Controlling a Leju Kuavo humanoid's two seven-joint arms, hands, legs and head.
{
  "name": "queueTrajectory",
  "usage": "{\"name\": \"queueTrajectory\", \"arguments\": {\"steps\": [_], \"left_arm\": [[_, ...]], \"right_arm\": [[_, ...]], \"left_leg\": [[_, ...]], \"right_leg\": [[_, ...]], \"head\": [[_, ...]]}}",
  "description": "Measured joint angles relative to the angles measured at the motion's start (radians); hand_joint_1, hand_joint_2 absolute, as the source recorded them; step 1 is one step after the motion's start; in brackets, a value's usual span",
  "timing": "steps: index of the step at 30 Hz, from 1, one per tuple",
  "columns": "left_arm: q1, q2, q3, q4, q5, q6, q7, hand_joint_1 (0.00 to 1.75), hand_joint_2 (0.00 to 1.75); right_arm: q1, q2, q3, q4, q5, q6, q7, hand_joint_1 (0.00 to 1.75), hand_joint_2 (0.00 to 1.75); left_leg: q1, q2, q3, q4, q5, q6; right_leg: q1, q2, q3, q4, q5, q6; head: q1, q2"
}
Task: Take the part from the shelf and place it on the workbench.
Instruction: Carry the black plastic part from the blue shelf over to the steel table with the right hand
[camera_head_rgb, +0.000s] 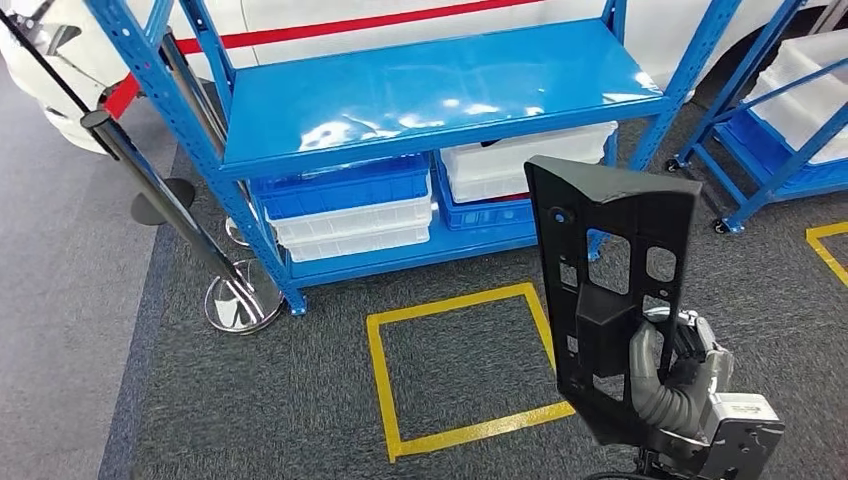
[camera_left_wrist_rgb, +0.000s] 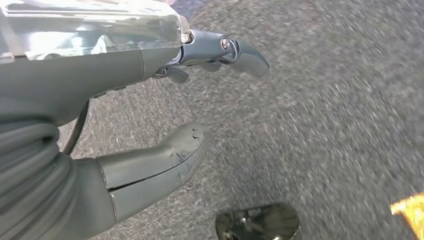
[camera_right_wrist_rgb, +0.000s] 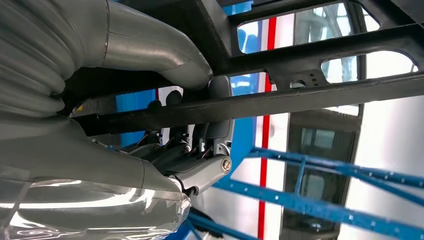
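Right hand: nearest the head camera, low right; thumb and fingers clamped on the lower end of the black part.
Grip detail: in the right wrist view the thumb presses one face of a bar of the part and the fingers wrap the other side; looks like a firm hold on a rib, not on a thin edge.
Part pose: upright, long axis roughly vertical, off the blue shelf and in the air above the carpet. Probably held high and close to keep it from hitting the shelf posts while carrying.
Left hand: fingers apart, holds nothing, hangs over grey carpet; not moving.
Shelf: top deck bare where it shows; blue and white bins on the lower level.
Floor: yellow tape square in front of the shelf, likely a standing mark.
Stage: pick looks done, transport pending; no counter visible.
Risk: tall part blocks part of the head view; a one-handed grip at the low end could let it tip.
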Motion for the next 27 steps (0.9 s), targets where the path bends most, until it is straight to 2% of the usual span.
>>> {"name": "queueTrajectory", "arguments": {"steps": [1,2,3,4,5,6,8,10,12,13,14,16,17,18,19,20,21,22,23,24,25,27], "left_arm": [[0.001,0.0,0.0,0.0,0.0,-0.002,0.0,0.0,1.75],[0.003,0.0,0.0,0.0,-0.001,-0.005,0.0,0.0,1.75],[0.004,0.001,0.0,0.0,-0.001,-0.007,0.0,0.0,1.75],[0.005,0.001,0.0,0.0,-0.001,-0.01,0.0,0.0,1.75],[0.006,0.001,0.0,0.0,-0.001,-0.012,0.0,0.0,1.75],[0.006,0.001,0.0,0.0,-0.001,-0.014,0.0,0.0,1.75],[0.006,0.004,0.0,0.0,-0.001,-0.016,-0.001,0.0,1.75],[0.007,0.007,0.0,0.0,-0.001,-0.016,-0.001,0.0,1.75],[0.005,0.007,0.0,0.0,-0.003,-0.016,0.003,0.0,1.75],[0.004,0.007,0.0,0.0,-0.004,-0.016,0.007,0.0,1.75],[0.002,0.007,0.0,0.0,-0.007,-0.016,0.011,0.0,1.75],[0.003,0.008,0.0,-0.001,-0.01,-0.016,0.015,0.0,1.75],[0.004,0.008,0.0,-0.001,-0.01,-0.016,0.016,0.0,1.75],[0.005,0.009,0.0,-0.001,-0.01,-0.016,0.017,0.0,1.75],[0.005,0.009,0.0,-0.001,-0.01,-0.016,0.017,0.0,1.75],[0.005,0.008,0.0,-0.001,-0.01,-0.016,0.017,0.0,1.75],[0.004,0.008,0.0,-0.001,-0.01,-0.016,0.017,0.0,1.75],[0.003,0.008,0.0,-0.001,-0.01,-0.016,0.017,0.0,1.75],[0.002,0.008,0.0,-0.001,-0.01,-0.016,0.017,0.0,1.75],[0.002,0.008,0.0,-0.001,-0.011,-0.016,0.017,0.0,1.75],[0.001,0.008,0.0,-0.001,-0.011,-0.016,0.017,0.0,1.75],[-0.001,0.008,0.0,-0.001,-0.011,-0.016,0.017,0.0,1.75]], "right_arm": [[0.001,0.002,-0.002,0.0,0.0,0.0,0.0,1.75,1.75],[0.002,0.004,-0.003,0.0,-0.001,0.0,0.0,1.75,1.75],[0.004,0.005,-0.004,0.001,-0.001,0.0,0.0,1.75,1.75],[0.006,0.005,-0.006,0.001,-0.002,0.0,0.0,1.75,1.75],[0.007,0.006,-0.008,0.001,-0.003,0.0,-0.001,1.75,1.75],[0.008,0.007,-0.009,0.001,-0.005,0.001,-0.002,1.75,1.75],[0.009,0.01,-0.013,0.001,-0.012,0.002,-0.006,1.75,1.75],[0.011,0.015,-0.018,0.001,-0.02,0.006,-0.012,1.75,1.75],[0.015,0.019,-0.027,0.0,-0.023,0.015,-0.016,1.75,1.75],[0.015,0.021,-0.032,-0.001,-0.022,0.018,-0.017,1.75,1.75],[0.012,0.022,-0.035,-0.002,-0.021,0.021,-0.017,1.75,1.75],[0.003,0.022,-0.038,-0.003,-0.02,0.022,-0.016,1.75,1.75],[0.0,0.022,-0.039,-0.003,-0.019,0.022,-0.015,1.75,1.75],[-0.001,0.022,-0.04,-0.003,-0.019,0.023,-0.014,1.75,1.75],[-0.001,0.023,-0.041,-0.003,-0.019,0.023,-0.013,1.75,1.75],[-0.001,0.023,-0.041,-0.003,-0.019,0.023,-0.012,1.75,1.75],[-0.001,0.023,-0.041,-0.003,-0.019,0.023,-0.012,1.75,1.75],[-0.003,0.023,-0.041,-0.003,-0.019,0.023,-0.011,1.75,1.75],[-0.004,0.023,-0.041,-0.003,-0.019,0.023,-0.011,1.75,1.75],[-0.006,0.024,-0.041,-0.003,-0.019,0.023,-0.01,1.75,1.75],[-0.007,0.025,-0.042,-0.003,-0.019,0.023,-0.01,1.75,1.75],[-0.008,0.026,-0.043,-0.004,-0.019,0.022,-0.01,1.75,1.75]], "left_leg": [[0.001,-0.018,-0.031,0.069,-0.036,-0.001],[0.001,-0.026,-0.065,0.14,-0.063,-0.001],[0.0,-0.03,-0.091,0.192,-0.076,0.0],[-0.001,-0.031,-0.1,0.205,-0.066,0.003],[-0.002,-0.035,-0.09,0.177,-0.036,0.01],[-0.004,-0.045,-0.065,0.116,0.006,0.018],[-0.007,-0.091,-0.01,-0.015,0.068,0.039],[-0.01,-0.118,0.013,-0.07,0.08,0.049],[-0.009,-0.1,0.018,-0.087,0.086,0.05],[-0.006,-0.088,0.021,-0.098,0.093,0.053],[-0.003,-0.074,0.023,-0.109,0.101,0.056],[-0.001,-0.045,0.022,-0.121,0.11,0.06],[-0.002,-0.03,0.02,-0.12,0.111,0.061],[-0.003,-0.016,0.018,-0.119,0.111,0.061],[-0.003,-0.002,0.016,-0.117,0.111,0.06],[-0.003,0.011,0.015,-0.115,0.11,0.059],[-0.002,0.022,0.014,-0.111,0.108,0.056],[-0.002,0.033,0.014,-0.106,0.105,0.051],[-0.004,0.043,0.014,-0.101,0.101,0.045],[-0.006,0.051,0.014,-0.096,0.097,0.038],[-0.008,0.059,0.014,-0.093,0.095,0.031],[-0.009,0.076,0.017,-0.093,0.094,0.02]], "right_leg": [[0.001,0.009,-0.003,0.0,0.002,-0.004],[0.004,0.02,-0.005,0.0,0.004,-0.007],[0.007,0.032,-0.007,0.0,0.005,-0.009],[0.01,0.044,-0.007,0.001,0.006,-0.01],[0.013,0.058,-0.006,0.001,0.006,-0.011],[0.016,0.071,-0.005,0.002,0.007,-0.011],[0.018,0.096,-0.005,0.003,0.01,-0.008],[0.013,0.118,-0.012,0.003,0.016,0.001],[0.009,0.136,-0.019,-0.001,0.025,0.016],[0.01,0.127,-0.023,0.003,0.021,0.022],[0.012,0.105,-0.033,0.021,0.007,0.027],[0.013,0.044,-0.077,0.116,-0.055,0.034],[0.009,0.026,-0.104,0.18,-0.087,0.039],[0.006,0.018,-0.124,0.231,-0.108,0.045],[0.002,0.014,-0.129,0.253,-0.111,0.05],[-0.002,0.009,-0.114,0.236,-0.096,0.054],[-0.005,0.0,-0.079,0.182,-0.067,0.056],[-0.006,-0.02,-0.037,0.108,-0.043,0.056],[-0.004,-0.038,-0.001,0.047,-0.024,0.053],[0.0,-0.051,0.02,0.007,-0.015,0.046],[0.004,-0.055,0.026,-0.008,-0.014,0.039],[0.007,-0.036,0.021,-0.007,-0.01,0.025]], "head": [[-0.001,0.0],[-0.002,0.0],[-0.002,0.0],[-0.002,0.0],[-0.002,0.0],[-0.002,0.0],[0.001,0.0],[0.002,0.0],[0.0,0.0],[0.001,0.0],[0.004,0.0],[0.012,0.0],[0.015,0.0],[0.016,0.0],[0.016,0.0],[0.016,0.0],[0.017,0.0],[0.018,0.0],[0.018,0.0],[0.018,0.0],[0.018,0.0],[0.017,0.0]]}}
